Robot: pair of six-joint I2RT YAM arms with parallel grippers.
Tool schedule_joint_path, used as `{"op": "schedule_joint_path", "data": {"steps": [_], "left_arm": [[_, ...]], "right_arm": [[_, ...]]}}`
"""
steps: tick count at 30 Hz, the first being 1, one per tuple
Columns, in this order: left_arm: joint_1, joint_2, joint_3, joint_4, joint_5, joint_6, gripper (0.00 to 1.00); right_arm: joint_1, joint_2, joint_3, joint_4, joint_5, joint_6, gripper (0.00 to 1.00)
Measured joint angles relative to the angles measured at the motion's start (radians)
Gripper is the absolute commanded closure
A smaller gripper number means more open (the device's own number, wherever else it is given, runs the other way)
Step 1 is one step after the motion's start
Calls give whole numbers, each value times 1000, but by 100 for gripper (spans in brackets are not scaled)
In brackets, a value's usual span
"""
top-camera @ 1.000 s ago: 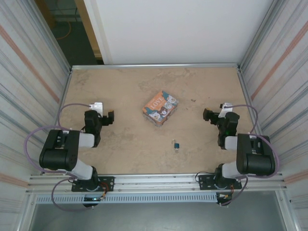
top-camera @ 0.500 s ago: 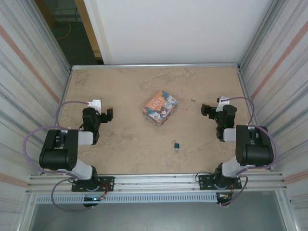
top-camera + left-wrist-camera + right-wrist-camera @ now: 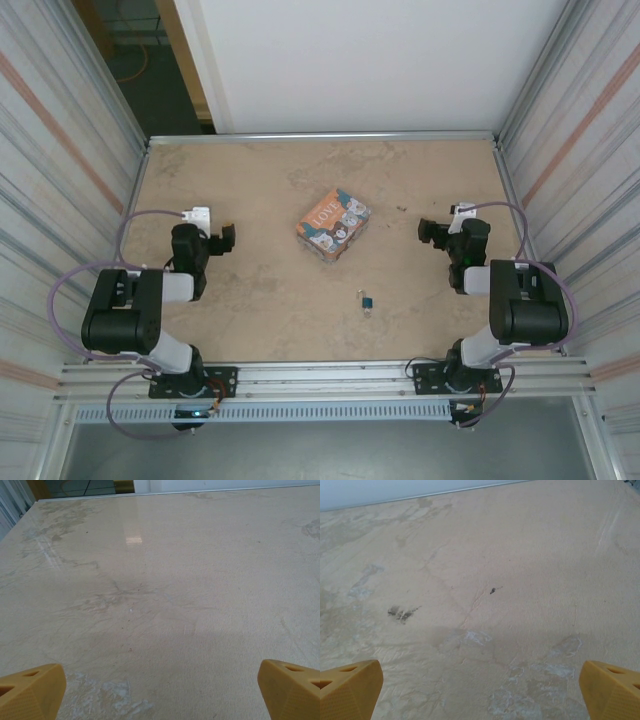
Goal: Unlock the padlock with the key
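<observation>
The left end effector (image 3: pixel 228 240) and right end effector (image 3: pixel 428 231) gape empty; the tiny padlock (image 3: pixel 367 301) likely needs a slow, centred approach.

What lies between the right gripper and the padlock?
Nothing: in the top view, only bare table separates the right gripper from the padlock; the LOVE tin sits off that line.

Left arm (image 3: pixel 130 315) and right arm (image 3: pixel 522 312): black housings, pale grey links (image 3: pixel 172 350), lilac cables (image 3: pixel 54 292), white wrist modules (image 3: pixel 200 216); yellow-orange wedge fingertips (image 3: pixel 32 690)
</observation>
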Motion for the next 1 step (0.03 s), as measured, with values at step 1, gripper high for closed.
{"op": "schedule_joint_path", "data": {"steps": [1], "left_arm": [[0,0,0,0,0,0,1]], "right_arm": [[2,0,0,0,2,0,1]]}}
